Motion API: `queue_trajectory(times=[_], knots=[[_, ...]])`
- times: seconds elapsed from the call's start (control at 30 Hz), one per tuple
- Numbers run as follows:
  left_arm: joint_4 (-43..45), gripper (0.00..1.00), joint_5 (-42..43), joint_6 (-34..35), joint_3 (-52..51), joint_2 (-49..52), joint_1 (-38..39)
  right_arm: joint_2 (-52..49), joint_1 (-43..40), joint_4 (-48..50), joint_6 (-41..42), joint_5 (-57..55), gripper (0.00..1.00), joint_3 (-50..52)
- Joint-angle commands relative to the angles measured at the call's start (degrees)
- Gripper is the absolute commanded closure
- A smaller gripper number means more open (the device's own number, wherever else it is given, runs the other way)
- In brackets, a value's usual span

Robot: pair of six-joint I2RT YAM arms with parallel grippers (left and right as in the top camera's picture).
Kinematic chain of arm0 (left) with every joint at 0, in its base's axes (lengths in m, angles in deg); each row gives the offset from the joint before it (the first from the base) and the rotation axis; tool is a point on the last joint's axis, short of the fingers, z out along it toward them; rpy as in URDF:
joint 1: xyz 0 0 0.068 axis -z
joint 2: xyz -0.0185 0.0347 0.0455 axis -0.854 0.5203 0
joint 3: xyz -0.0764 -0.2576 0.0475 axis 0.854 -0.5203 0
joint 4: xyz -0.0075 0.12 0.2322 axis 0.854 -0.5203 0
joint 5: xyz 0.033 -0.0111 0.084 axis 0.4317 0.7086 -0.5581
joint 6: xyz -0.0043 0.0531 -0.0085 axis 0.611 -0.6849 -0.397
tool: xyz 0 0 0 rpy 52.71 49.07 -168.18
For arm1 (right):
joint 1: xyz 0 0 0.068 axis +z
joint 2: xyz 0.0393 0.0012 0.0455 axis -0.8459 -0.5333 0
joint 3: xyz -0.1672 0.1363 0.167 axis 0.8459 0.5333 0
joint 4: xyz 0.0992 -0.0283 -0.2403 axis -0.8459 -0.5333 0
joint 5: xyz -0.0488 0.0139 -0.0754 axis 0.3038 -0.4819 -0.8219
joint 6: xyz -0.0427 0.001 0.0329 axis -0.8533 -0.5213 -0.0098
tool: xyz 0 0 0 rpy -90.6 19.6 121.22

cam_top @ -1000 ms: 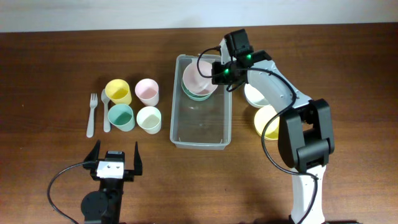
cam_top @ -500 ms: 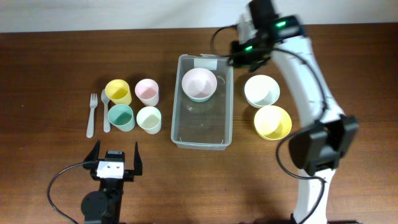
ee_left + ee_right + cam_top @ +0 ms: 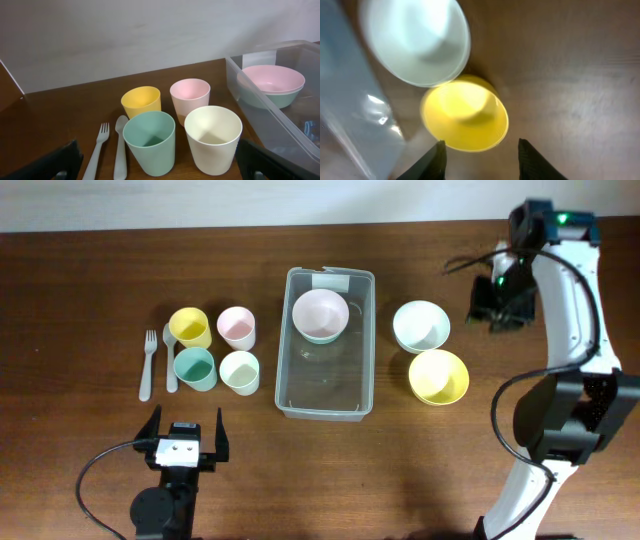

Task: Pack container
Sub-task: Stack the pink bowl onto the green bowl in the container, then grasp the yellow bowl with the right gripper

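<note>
The clear plastic container lies in the middle of the table, white label at its far end. A pink bowl stacked in a green bowl sits inside it at the far end, also visible in the left wrist view. A white bowl and a yellow bowl stand to the container's right; both show in the right wrist view, white and yellow. My right gripper is open and empty, raised right of the white bowl. My left gripper is open and empty at the front left.
Left of the container stand a yellow cup, a pink cup, a green cup and a cream cup. A fork and a spoon lie left of the cups.
My right gripper let go of the pink bowl in the container, then rose and swung right, past the white bowl. The left arm has not moved.
</note>
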Motion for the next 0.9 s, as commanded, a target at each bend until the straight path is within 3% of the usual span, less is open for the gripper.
queue_trajectory(times=[0.0, 0.2, 0.43, 0.5, 0.57, 0.67, 0.87], knots=[[-0.07, 0.0, -0.2, -0.52, -0.31, -0.33, 0.22, -0.07, 0.09, 2.67, -1.9, -0.26, 0.58, 8.22], [-0.07, 0.0, -0.2, -0.52, -0.31, -0.33, 0.22, -0.07, 0.09, 8.61, -2.91, 0.94, 0.58, 18.21], [-0.07, 0.0, -0.2, -0.52, -0.31, -0.33, 0.22, -0.07, 0.02, 22.25, -2.93, 6.47, 0.57, 31.8], [-0.07, 0.0, -0.2, -0.52, -0.31, -0.33, 0.22, -0.07, -0.13, 24.39, -2.89, 6.93, 0.66, 33.64], [-0.07, 0.0, -0.2, -0.52, -0.31, -0.33, 0.22, -0.07, -0.42, 25.66, -2.91, 7.8, 0.85, 34.51], [-0.07, 0.0, -0.2, -0.52, -0.31, -0.33, 0.22, 0.44, -0.87, 25.42, -2.93, 8.09, 0.96, 34.49], [-0.07, 0.0, -0.2, -0.52, -0.31, -0.33, 0.22, 10.64, -0.39, 20.98, -3.19, 8.48, 0.96, 34.45]])
